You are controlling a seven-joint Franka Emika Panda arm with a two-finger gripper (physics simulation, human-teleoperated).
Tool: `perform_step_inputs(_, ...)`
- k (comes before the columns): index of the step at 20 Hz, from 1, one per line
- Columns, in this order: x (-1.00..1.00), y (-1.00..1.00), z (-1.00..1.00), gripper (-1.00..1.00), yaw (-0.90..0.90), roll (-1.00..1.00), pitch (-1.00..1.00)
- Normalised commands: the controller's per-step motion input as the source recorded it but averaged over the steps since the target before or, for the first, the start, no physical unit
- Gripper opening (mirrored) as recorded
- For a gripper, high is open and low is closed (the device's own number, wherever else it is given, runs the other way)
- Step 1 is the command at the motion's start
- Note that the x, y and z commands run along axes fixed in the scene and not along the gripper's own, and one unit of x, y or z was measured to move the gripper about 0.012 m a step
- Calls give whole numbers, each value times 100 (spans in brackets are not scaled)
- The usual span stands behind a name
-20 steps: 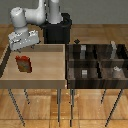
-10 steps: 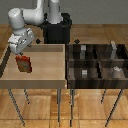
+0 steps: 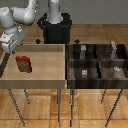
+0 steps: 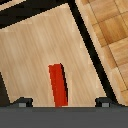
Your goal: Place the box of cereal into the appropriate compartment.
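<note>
Cereal's small red-orange flat box (image 3: 23, 64) stands upright in the pale wooden tray (image 3: 47, 75), just below the white arm's spread, empty fingers (image 3: 11, 45), its narrow top edge lying crosswise between them.

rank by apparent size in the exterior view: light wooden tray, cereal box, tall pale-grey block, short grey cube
1. Light wooden tray, by far the largest.
2. Box of cereal.
3. Tall pale-grey block.
4. Short grey cube, though it sits nearer the camera, so the gap with the block is unsure.
</note>
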Motion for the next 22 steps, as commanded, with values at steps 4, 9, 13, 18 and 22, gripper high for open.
perform_step_inputs(4,0,25,0,100,0,0,0)
perform_step_inputs(9,-20,0,0,100,0,0,0)
perform_step_inputs(13,0,0,0,100,0,0,0)
perform_step_inputs(18,0,0,-20,100,0,0,0)
perform_step_inputs(22,0,0,-100,100,0,0,0)
